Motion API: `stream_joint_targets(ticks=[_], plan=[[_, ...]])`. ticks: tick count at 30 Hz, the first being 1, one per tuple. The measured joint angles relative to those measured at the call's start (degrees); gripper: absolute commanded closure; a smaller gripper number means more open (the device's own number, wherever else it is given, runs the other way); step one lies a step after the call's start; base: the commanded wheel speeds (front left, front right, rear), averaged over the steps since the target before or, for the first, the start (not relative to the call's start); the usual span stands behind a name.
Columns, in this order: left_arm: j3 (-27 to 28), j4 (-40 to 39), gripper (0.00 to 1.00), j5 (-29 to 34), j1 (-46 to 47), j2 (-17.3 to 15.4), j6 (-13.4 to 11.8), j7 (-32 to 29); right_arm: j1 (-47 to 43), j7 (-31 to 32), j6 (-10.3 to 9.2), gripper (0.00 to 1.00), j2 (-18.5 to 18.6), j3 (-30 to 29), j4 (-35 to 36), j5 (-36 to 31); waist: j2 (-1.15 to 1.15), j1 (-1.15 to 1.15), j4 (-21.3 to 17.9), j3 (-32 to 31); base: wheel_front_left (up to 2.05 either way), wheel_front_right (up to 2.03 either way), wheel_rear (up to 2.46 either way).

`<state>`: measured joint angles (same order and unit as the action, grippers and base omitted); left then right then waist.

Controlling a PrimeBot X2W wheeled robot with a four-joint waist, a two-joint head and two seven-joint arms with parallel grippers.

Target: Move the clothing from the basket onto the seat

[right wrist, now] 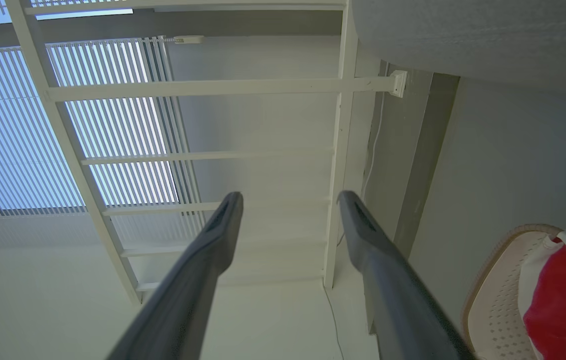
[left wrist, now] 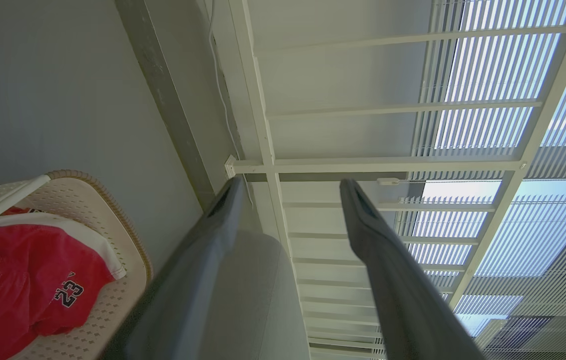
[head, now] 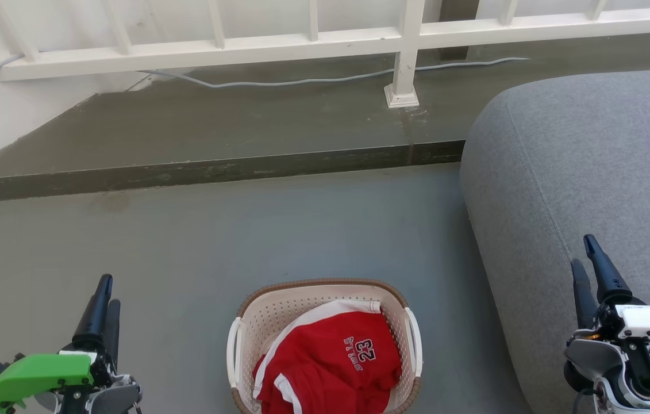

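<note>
The grey concrete floor (head: 187, 241) takes up most of the head view. At its far side it rises to a darker raised step (head: 215, 132), which is fenced by a white railing (head: 302, 40) with a pale cable (head: 302, 80) trailing along its foot. In the wrist views, slatted blinds with daylight behind them show beyond the railing.

The seat (head: 589, 161) is to the robot's right, a broad grey fabric cushion with rounded edges. It runs from the near edge of the head view away toward the step, and a stitched seam follows that same direction.

The basket (head: 267, 313) stands upright on the floor, straight ahead of the robot and just left of the seat. It is cream and perforated, with a brown woven rim and a white handle on its left and right sides. The picture's bottom edge cuts off its near end, so I cannot tell its long axis.

The clothing (head: 330, 362) lies crumpled inside the basket, piled toward the near side. It is red with white trim, and a white band slants from near-left up to far-right. The black "23" is turned well away from upright.

The left claw (head: 110, 290) is over the floor at the lower left, well apart from the basket. The right claw (head: 581, 251) is over the seat. Both are released with fingers spread, grasping nothing and pointing toward the railing.
</note>
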<state>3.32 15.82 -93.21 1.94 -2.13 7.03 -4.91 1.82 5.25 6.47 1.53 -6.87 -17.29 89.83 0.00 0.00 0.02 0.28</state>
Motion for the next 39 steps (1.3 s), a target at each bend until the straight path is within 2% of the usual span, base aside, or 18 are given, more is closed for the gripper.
stream_joint_targets(ticks=[5, 17, 39], plan=[[-1.08, -1.67, 0.0, 3.15, 0.18, -0.85, 0.0, 1.55, 0.19, -1.79, 0.0, 0.0, 0.73, 1.33, 0.25, -3.47, 0.0, 0.0, 0.04, 0.08, 0.0, 0.0, 0.0], [-3.49, -3.35, 0.0, 15.47, 0.53, -4.45, 0.0, 4.97, 2.71, -4.44, -0.11, 0.0, 4.07, 5.05, 0.56, -15.88, 0.0, 0.0, 0.14, 0.11, 0.0, 0.0, 0.0], [-8.35, -5.89, 0.0, 36.48, 1.64, -6.66, -3.64, 9.12, 5.14, -8.81, -4.13, 0.0, 6.67, 12.62, 1.81, -38.34, 0.0, 0.0, 0.25, -0.29, 0.0, 0.0, 0.0]])
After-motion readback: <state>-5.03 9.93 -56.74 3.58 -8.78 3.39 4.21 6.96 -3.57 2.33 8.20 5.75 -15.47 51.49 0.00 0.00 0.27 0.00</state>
